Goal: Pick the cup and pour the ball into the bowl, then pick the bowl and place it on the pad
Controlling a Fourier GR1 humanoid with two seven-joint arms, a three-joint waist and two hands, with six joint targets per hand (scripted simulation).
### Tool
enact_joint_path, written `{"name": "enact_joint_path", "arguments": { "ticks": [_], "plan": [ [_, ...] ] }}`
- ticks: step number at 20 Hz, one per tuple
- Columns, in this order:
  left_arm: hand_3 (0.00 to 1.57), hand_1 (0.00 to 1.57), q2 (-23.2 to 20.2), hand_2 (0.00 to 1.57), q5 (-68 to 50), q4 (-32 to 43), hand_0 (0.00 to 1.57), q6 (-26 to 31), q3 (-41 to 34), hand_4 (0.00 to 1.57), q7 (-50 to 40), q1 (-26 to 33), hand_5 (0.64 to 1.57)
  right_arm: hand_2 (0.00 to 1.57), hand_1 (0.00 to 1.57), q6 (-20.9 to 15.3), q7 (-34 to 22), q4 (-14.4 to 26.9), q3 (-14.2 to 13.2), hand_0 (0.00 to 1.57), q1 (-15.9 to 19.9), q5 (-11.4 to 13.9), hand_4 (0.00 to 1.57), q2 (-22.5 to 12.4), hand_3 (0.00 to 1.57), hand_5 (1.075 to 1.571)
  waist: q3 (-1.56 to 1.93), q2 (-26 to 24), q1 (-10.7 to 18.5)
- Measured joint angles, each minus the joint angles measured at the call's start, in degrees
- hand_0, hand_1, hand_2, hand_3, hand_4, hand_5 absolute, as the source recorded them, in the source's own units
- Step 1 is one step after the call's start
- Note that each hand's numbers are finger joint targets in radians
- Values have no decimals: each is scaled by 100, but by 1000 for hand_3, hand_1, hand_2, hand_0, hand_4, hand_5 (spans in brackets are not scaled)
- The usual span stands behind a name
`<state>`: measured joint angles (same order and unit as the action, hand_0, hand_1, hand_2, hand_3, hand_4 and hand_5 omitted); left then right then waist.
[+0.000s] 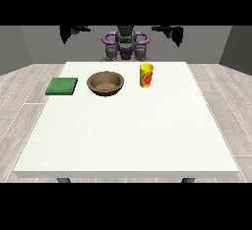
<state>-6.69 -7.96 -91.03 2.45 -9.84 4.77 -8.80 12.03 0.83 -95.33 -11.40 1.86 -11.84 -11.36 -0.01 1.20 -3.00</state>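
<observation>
I have not started: the cup (pixel 146 74) stands untouched near the counter (pixel 128 135) far edge. Both hands (pixel 174 32) (pixel 66 31) hang raised; their fingers I cannot tell. Next I reach for the cup.

1. A large white table (pixel 128 135) carries three things along its far edge.
2. A green pad (pixel 62 86) lies below the hand at the view's left (pixel 74 30).
3. A brown bowl (pixel 105 83) sits just beside it.
4. A yellow cup (pixel 146 75) stands upright, nearer the hand at the view's right (pixel 170 30).

One yellow cup (pixel 146 75), one brown bowl (pixel 105 83) and one green pad (pixel 62 86) sit on the single white table (pixel 128 135). Two black hands (both raised): one at the view's left (pixel 69 31), one at the view's right (pixel 173 31).
</observation>
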Motion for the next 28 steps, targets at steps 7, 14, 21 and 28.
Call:
{"name": "enact_joint_path", "arguments": {
  "ticks": [7, 14, 21, 28],
  "plan": [
    [0, 0, 304, 0, 393, 1042, 0, -186, 92, 0, 1357, -142, 1519, 0, 0, 181, 559, 407, -86, 0, 181, 81, 0, -33, 0, 1571, 1, 484, -119],
    [0, 0, 578, 0, 679, 2413, 0, -572, 92, 0, 2637, -555, 1519, 0, 0, 299, 841, 628, -201, 0, 510, 53, 0, -140, 0, 1570, 0, 929, -302],
    [0, 0, 574, 0, 714, 3766, 0, -776, -131, 0, 3600, -1161, 1520, 0, 0, 602, 1231, 1033, -346, 0, 596, -27, 0, -278, 0, 1571, -2, 1197, -420],
    [0, 0, 378, 0, 641, 4971, 0, -804, -363, 0, 4235, -1745, 1524, 0, 0, 585, 1383, 1187, -253, 0, 685, 111, 0, -209, 0, 1571, -2, 1278, -460]
  ]
}}
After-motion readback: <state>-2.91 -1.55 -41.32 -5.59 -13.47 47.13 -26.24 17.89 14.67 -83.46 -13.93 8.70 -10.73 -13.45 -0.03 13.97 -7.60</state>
